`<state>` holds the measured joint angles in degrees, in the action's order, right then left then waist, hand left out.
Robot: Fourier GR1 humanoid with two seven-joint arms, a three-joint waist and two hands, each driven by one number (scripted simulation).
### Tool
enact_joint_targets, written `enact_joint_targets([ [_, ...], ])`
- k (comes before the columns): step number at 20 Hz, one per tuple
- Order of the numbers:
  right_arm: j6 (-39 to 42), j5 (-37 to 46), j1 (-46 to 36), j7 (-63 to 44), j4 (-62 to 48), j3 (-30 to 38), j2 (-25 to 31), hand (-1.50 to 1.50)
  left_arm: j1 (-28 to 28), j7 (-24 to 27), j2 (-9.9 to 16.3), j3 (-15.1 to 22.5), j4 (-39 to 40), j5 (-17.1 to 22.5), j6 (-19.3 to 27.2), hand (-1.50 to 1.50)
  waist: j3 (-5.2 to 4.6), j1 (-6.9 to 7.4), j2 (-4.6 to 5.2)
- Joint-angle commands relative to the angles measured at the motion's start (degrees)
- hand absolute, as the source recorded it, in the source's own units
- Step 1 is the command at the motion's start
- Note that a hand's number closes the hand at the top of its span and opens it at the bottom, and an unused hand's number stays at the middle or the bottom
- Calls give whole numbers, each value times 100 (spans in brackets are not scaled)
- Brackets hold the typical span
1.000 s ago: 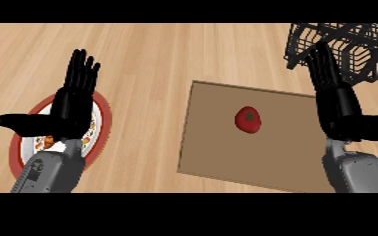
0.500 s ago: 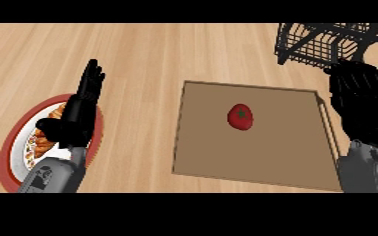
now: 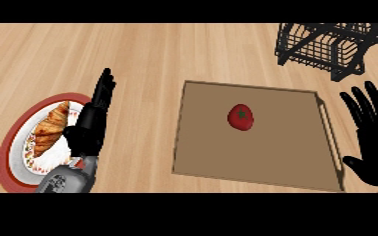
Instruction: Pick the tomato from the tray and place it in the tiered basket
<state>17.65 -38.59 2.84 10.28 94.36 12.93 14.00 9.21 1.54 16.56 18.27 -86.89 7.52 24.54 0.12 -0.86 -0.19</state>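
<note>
Tomato (image 3: 241, 117): on tray (image 3: 214, 150), centre, well apart from both hands. R hand (image 3: 365, 130): fingers straight, spread, just beyond tray's right rim. L hand (image 3: 92, 122): fingers straight, beside croissant plate (image 3: 18, 145). Tiered basket (image 3: 325, 47): top right.

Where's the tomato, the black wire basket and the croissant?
tomato (image 3: 241, 117): head view, middle of its red skin.
tiered basket (image 3: 319, 55): head view, front wire wall at the top right.
croissant (image 3: 52, 128): head view, middle of its brown crust, on the plate at the left.
</note>
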Motion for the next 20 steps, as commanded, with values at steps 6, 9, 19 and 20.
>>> enact_joint_targets([
  [6,307,2295,669,-745,1434,121,2307,-150,21,-156,-15,-44,-58,-58,90,0,-51,-97,-29],
  [9,22,3004,424,-1481,2183,-53,2803,-150,71,-247,93,-21,-149,-76,-19,0,-59,22,-27],
  [19,-229,3652,-936,-5437,3876,-1664,3362,-150,137,-141,-241,197,-9,-357,100,0,-40,266,36],
  [20,-112,3745,-879,-5469,3968,-1790,3293,-150,401,-184,-392,140,319,-367,74,0,-27,134,32],
])
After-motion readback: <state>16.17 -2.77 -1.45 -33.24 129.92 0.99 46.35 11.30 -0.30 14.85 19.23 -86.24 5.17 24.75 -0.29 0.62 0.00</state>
